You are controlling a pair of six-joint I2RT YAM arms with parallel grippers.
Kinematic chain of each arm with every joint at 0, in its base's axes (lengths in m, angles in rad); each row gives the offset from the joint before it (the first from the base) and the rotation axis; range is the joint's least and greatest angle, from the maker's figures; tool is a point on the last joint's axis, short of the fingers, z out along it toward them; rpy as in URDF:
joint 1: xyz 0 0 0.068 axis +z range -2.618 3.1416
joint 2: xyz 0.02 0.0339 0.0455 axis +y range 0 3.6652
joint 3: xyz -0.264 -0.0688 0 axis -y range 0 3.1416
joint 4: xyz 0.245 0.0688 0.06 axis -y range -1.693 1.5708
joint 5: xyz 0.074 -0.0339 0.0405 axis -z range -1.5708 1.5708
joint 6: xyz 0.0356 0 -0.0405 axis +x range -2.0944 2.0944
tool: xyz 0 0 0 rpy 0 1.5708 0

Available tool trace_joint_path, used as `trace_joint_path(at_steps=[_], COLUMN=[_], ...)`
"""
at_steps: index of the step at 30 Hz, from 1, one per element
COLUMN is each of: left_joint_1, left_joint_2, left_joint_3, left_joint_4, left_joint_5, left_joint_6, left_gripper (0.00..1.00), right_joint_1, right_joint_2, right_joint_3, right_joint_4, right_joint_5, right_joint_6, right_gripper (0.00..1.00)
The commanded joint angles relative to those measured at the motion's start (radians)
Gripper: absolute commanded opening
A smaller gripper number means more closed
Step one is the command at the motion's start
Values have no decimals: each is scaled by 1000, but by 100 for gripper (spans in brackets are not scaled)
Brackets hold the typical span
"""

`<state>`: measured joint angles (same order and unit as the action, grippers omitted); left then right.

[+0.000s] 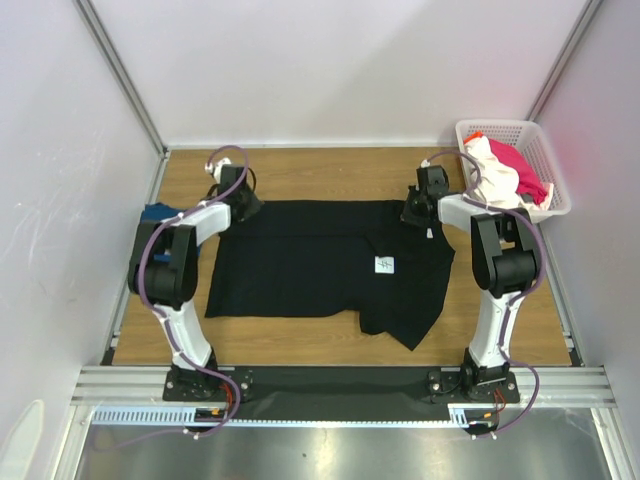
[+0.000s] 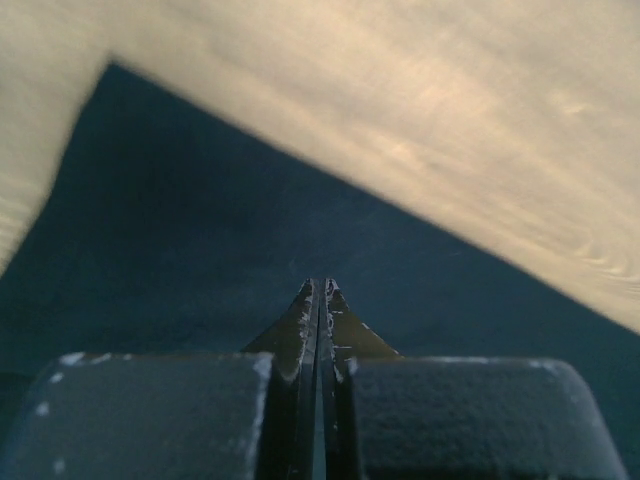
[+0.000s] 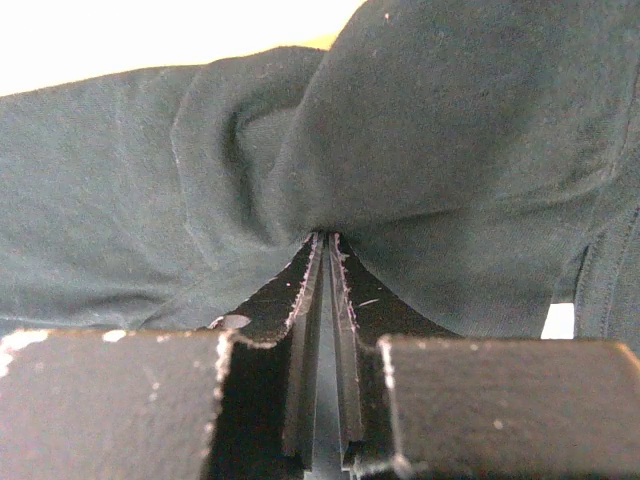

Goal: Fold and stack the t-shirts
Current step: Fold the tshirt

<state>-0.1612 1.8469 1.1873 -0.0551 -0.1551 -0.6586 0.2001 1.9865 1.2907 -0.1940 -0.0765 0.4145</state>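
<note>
black t-shirt (image 1: pixel 310 260) is spread on the wooden worktop (image 1: pixel 330 165), roughly centred, with its long side running left to right. most of it is laid flat. the near-right part is skewed and reaches closest to the near edge. a small white tag (image 1: pixel 385 264) is seen on the cloth right of centre.

left pincer (image 1: pixel 243 200) is placed at the shirt's far-left corner. in the left wrist view the left pincer (image 2: pixel 318 287) is seen fully closed, fingers pressed together, tips down at dark flat cloth with bare wood beyond. whether any cloth is caught between the tips cannot be told.

right pincer (image 1: pixel 415 212) is placed at the shirt's far-right corner. in the right wrist view the right pincer (image 3: pixel 325 238) is closed to a narrow slit, and black fabric is puckered and drawn into the tips, so the black t-shirt is pinched there.

dark blue t-shirt (image 1: pixel 155 212) is partly seen at the worktop's left edge, behind the left arm.

white lattice basket (image 1: pixel 500 124) is set at the far-right corner. a white t-shirt (image 1: pixel 488 178) and a pink-red t-shirt (image 1: pixel 522 168) are heaped in it, with the white one draped over the near rim.
</note>
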Motion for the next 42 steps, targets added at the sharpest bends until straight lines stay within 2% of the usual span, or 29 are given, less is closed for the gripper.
trace_joint_path(at_steps=[1,9,15,23,42], left_joint_1=[6,58,86,86,91], left_joint_2=[53,146,205,348,577], left_joint_3=[72,84,153,372,761], left_joint_4=[-2,-5,-54,-149,-290], left_joint_5=[60,143,147,181,206], left_joint_6=[-81,-202,-226,-220,-182], left_gripper=[0,1,0,0,0], right_joint_1=[-7,-22,-36,-51,-65], right_joint_2=[21,92,152,209,317], right_joint_3=[44,88,150,255,426], right_joint_4=[5,-7,-24,-56,-65], right_joint_5=[40,23,3,-3,3], right_joint_6=[-2,12,24,41,38], right_gripper=[12,12,12,13,16])
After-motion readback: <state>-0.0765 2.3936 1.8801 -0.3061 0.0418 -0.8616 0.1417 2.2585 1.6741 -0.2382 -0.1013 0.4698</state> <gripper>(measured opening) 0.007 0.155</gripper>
